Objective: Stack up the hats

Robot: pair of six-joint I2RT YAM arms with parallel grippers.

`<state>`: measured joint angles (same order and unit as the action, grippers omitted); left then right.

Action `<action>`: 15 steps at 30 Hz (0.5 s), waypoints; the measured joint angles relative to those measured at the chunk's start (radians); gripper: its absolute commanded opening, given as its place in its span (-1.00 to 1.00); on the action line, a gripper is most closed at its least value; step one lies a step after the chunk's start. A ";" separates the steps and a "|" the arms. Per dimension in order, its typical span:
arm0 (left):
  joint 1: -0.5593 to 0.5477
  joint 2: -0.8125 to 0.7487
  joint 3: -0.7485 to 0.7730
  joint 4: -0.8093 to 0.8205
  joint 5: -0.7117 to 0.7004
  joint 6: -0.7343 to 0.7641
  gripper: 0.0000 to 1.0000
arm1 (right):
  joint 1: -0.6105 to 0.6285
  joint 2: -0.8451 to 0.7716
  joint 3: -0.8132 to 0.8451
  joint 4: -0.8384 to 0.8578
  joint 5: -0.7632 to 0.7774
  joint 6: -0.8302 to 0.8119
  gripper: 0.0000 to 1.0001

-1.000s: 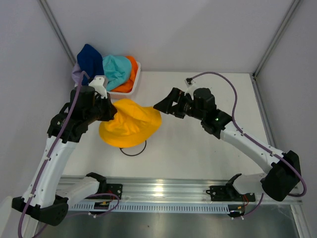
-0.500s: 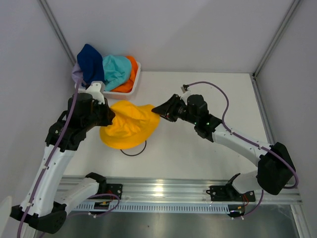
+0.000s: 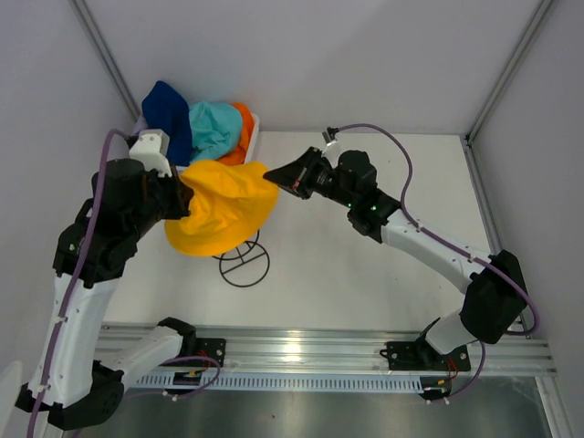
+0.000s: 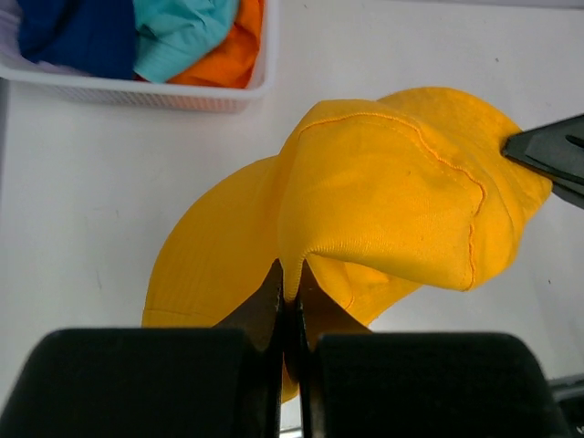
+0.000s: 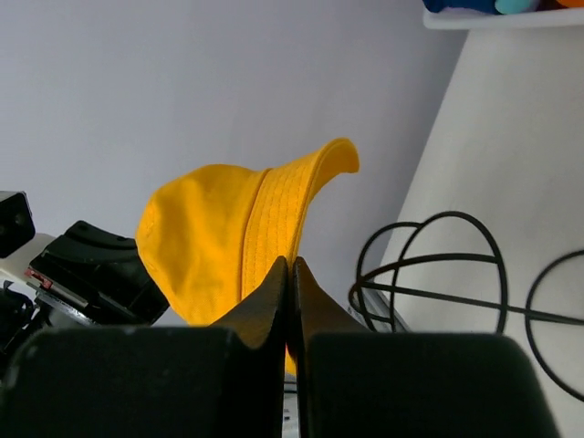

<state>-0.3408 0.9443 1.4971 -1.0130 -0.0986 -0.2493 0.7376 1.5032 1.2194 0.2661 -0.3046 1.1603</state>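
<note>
Left gripper and right gripper both pinch the yellow hat.
Each pair of jaws is squeezed tight on one side of its brim. The hat hangs above the black wire stand, near the white basket of other hats.

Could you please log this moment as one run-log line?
yellow hat: aloft | left gripper: shut on it | right gripper: shut on opposite edge | wire stand: bare | basket: navy hat, teal hat, orange hat
</note>
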 measured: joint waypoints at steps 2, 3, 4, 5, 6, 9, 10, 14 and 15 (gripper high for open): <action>0.000 0.025 0.061 -0.019 -0.032 0.015 -0.93 | 0.015 0.002 0.032 -0.006 0.032 0.006 -1.00; 0.000 0.037 0.085 -0.026 -0.051 0.022 -0.92 | 0.026 0.002 0.043 -0.006 0.056 0.008 -1.00; 0.003 0.048 0.106 -0.032 -0.066 0.028 -0.92 | 0.037 0.002 0.050 -0.005 0.080 0.008 -1.00; 0.008 0.060 0.123 -0.040 -0.077 0.034 -0.93 | 0.047 0.002 0.051 -0.005 0.103 0.010 -1.00; 0.016 0.074 0.140 -0.048 -0.082 0.041 -0.94 | 0.053 0.004 0.051 -0.007 0.121 0.011 -1.00; 0.077 0.118 0.178 -0.068 -0.044 0.051 -0.93 | 0.058 0.024 0.053 -0.008 0.143 0.031 -1.00; 0.097 0.133 0.185 -0.072 -0.021 0.053 -0.92 | 0.055 0.034 0.053 -0.010 0.147 0.039 -1.00; 0.123 0.173 0.177 -0.095 0.047 0.069 -0.87 | 0.048 0.058 0.053 -0.048 0.163 0.043 -1.00; 0.124 0.174 0.164 -0.094 0.062 0.077 -0.85 | 0.048 0.058 0.052 -0.060 0.167 0.039 -1.00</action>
<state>-0.2173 1.1187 1.6615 -1.1072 -0.0364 -0.1726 0.7853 1.5616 1.2716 0.2066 -0.1375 1.1988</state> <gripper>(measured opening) 0.054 0.011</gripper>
